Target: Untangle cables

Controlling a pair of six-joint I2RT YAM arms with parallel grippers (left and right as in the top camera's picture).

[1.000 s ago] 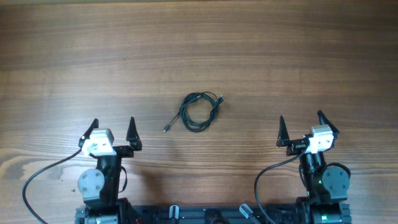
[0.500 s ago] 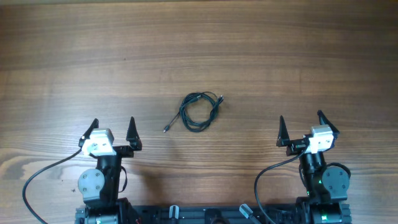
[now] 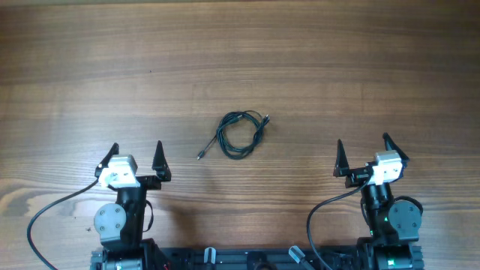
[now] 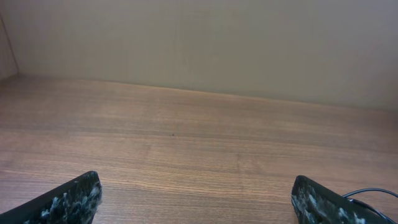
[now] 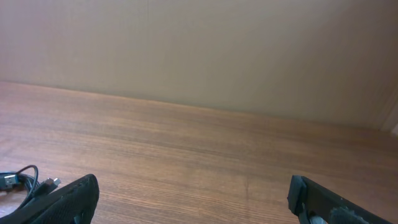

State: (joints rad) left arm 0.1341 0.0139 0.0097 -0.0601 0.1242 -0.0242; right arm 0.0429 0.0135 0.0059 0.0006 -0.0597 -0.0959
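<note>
Untangling looks not yet started. The cables (image 3: 240, 135) lie in 1 small coil on the surface (image 3: 300, 60), well apart from both arms. The left gripper (image 3: 136, 152) is spread wide and empty, with the coil ahead to its right. The right gripper (image 3: 362, 145) is likewise released, with the coil ahead to its left. 1 plug end (image 3: 200, 156) trails toward the left gripper and probably makes the easiest first pinch. Nothing lies between; the cord's thinness is the likely difficulty, calling for fingertips brought down to the wood.

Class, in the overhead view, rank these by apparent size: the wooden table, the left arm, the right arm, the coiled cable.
1. wooden table
2. left arm and right arm: too alike to rank
3. coiled cable
</note>
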